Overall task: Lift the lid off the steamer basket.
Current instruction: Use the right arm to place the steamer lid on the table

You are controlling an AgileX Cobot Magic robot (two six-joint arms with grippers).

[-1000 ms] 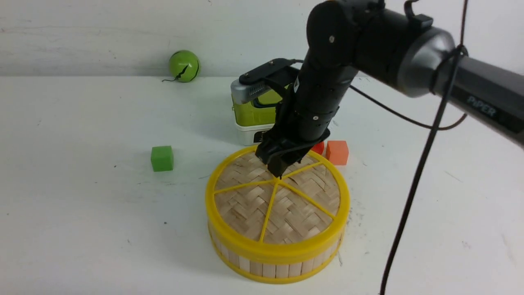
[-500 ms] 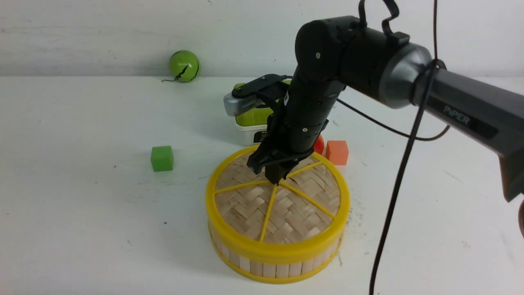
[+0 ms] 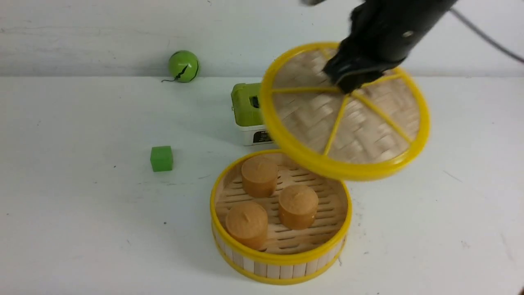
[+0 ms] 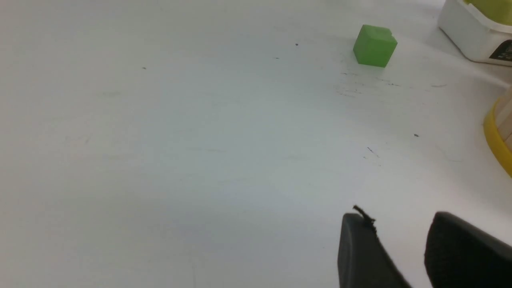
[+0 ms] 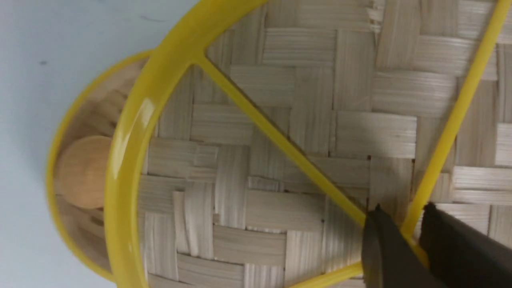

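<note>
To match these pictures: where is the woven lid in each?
Front view: the lid hangs tilted, above and right of the steamer basket, in the right gripper.
Left wrist view: not in it.
Right wrist view: the lid fills most of the picture.
Shared landmark: the steamer basket, its yellow rim in all three.

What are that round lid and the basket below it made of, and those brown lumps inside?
The lid: matte woven pale strips, apparently bamboo; its glossy yellow rim and spokes look like plastic, catching highlights. The steamer basket: pale wood-like slats in wall and floor, yellow plastic-looking rims. The brown cylinders: smooth, matte, uniform tan; possibly wood or foam, unclear.
</note>
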